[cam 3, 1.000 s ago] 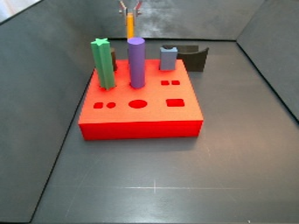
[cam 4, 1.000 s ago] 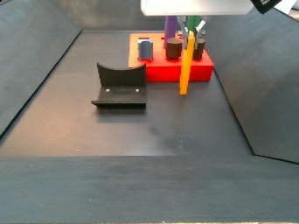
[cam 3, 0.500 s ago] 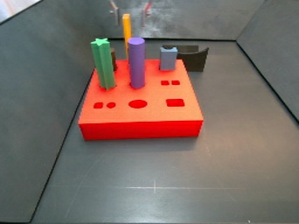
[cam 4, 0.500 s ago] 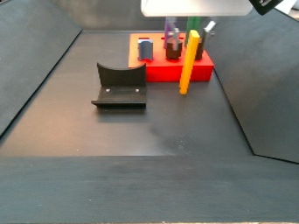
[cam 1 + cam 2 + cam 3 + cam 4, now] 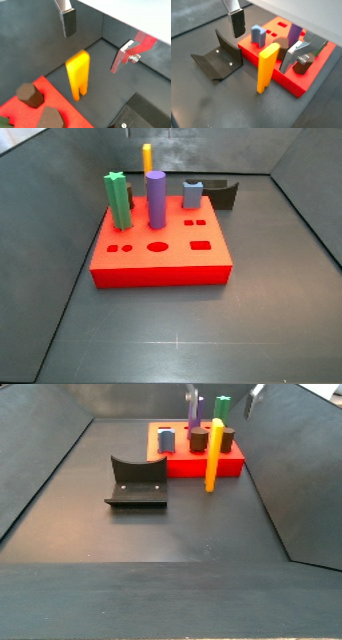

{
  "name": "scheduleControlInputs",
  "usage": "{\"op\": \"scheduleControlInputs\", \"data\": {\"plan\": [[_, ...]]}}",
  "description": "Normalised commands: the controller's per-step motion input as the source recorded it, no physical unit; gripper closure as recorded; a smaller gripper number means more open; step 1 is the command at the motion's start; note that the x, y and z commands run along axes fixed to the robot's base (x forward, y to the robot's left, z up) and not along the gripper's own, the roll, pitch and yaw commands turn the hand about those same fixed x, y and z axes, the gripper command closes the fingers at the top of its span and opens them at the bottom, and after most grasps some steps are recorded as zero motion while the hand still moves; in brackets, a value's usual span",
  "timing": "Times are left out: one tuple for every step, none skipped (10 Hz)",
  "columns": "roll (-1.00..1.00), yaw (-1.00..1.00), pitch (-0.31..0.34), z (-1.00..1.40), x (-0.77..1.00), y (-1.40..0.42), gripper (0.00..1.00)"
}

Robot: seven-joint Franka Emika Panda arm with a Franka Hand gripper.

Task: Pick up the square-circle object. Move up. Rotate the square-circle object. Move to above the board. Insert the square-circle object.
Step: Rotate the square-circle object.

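Standing upright on floor beside board [image 5: 308,70], peg [image 5: 266,67] is waiting, ungrasped. You are holding gripper [image 5: 264,31] above it, fingers [image 5: 236,22] spread apart, empty. Pick, lift, rotate, move, insert all remaining.

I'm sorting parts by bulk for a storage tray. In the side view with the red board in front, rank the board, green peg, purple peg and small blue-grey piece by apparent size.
1. the board
2. green peg and purple peg: alike, unranked
3. small blue-grey piece, though it sits farther back

The gripper hangs open beside the square-circle object.
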Motion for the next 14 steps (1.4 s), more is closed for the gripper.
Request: {"op": "scheduleControlInputs", "data": {"plan": [[0.00, -0.04, 0.063, 0.23, 0.01, 0.04, 0.00], [0.00, -1.00, 0.011, 0.00, 0.00, 0.00, 0.00], [0.00, -1.00, 0.012, -0.02, 0.01, 0.00, 0.00], [0.00, -1.00, 0.010, 0.00, 0.01, 0.00, 0.00], [0.00, -1.00, 0.011, 0.00, 0.01, 0.00, 0.00], [0.00, -1.00, 0.011, 0.00, 0.01, 0.01, 0.00], [0.00, -1.00, 0.012, 0.00, 0.01, 0.01, 0.00], [0.00, -1.00, 0.013, 0.00, 0.01, 0.01, 0.00], [0.00, -1.00, 0.013, 0.00, 0.01, 0.01, 0.00], [0.00, -1.00, 0.014, 0.00, 0.01, 0.01, 0.00], [0.00, -1.00, 0.015, 0.00, 0.01, 0.01, 0.00], [0.00, -1.00, 0.016, 0.00, 0.01, 0.01, 0.00], [0.00, -1.00, 0.018, 0.00, 0.01, 0.01, 0.00], [0.00, -1.00, 0.019, 0.00, 0.01, 0.01, 0.00]]}}
